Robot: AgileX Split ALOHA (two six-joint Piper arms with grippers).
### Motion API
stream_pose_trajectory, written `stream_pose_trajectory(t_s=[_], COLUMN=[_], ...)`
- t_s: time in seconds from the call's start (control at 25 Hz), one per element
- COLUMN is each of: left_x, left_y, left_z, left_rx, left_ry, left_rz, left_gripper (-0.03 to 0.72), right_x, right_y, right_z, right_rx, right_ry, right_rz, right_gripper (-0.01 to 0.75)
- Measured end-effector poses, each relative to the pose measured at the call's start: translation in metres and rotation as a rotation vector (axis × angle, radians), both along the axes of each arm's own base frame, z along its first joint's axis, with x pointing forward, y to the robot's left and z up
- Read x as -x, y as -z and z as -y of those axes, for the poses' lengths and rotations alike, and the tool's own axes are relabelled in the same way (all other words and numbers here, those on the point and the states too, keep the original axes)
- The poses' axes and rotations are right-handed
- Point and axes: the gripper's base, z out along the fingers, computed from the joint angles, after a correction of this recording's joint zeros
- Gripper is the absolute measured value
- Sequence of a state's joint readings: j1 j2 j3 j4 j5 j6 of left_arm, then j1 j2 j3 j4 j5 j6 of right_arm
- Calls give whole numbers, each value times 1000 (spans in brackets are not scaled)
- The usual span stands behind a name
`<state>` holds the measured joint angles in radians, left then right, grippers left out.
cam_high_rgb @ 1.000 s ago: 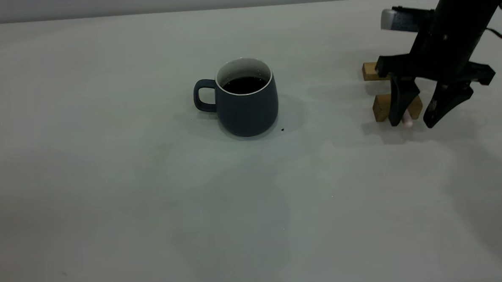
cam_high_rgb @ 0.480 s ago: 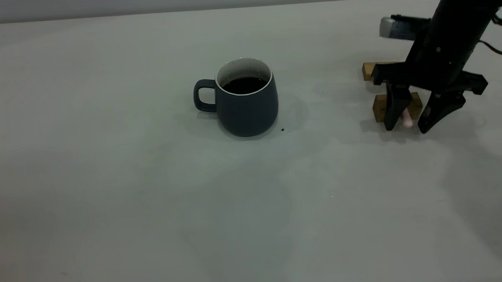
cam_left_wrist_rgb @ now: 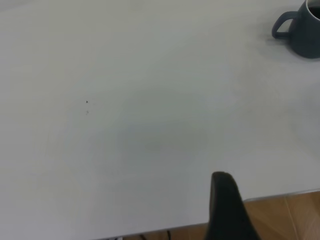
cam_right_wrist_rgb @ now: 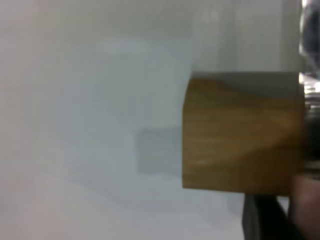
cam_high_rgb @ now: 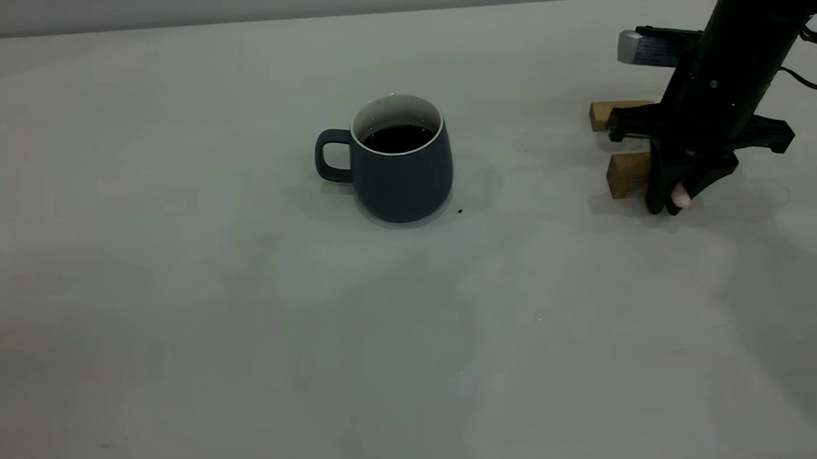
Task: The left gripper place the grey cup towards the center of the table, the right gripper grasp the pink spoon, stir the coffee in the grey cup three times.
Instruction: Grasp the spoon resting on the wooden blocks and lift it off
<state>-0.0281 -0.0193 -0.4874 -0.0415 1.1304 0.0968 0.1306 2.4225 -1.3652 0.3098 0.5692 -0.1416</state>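
My right gripper (cam_high_rgb: 676, 202) is down at the bench's (cam_high_rgb: 177, 302) right side, fingers pinched narrow around the pink spoon (cam_high_rgb: 682, 195) — I see only its pale handle tip, beside the nearer wooden block (cam_high_rgb: 628, 174). The grey cup (cam_high_rgb: 401, 162) stands mid-bench with coffee (cam_high_rgb: 397, 138) inside. My left gripper (cam_left_wrist_rgb: 227, 210) shows one dark finger only — I cannot tell its opening.
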Motion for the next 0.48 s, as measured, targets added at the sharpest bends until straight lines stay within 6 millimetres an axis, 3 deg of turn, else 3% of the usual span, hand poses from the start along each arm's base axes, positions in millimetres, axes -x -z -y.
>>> stream_pose_trajectory(t_s=[0.12,0.24,0.48], left_x=[0,0,0], left_y=[0,0,0], left_z=[0,0,0], left_rx=[0,0,0], left_ry=[0,0,0], left_rz=[0,0,0], left_gripper=[519,519,519], right_x=[1,-1,-5], right_y=[-3,-18,-79], right_z=[1,0,-10], right_rx=[7,2,-117], right_ry=[-20,-26,51], right_rz=[-15,1,42], right_gripper=[105,105,105])
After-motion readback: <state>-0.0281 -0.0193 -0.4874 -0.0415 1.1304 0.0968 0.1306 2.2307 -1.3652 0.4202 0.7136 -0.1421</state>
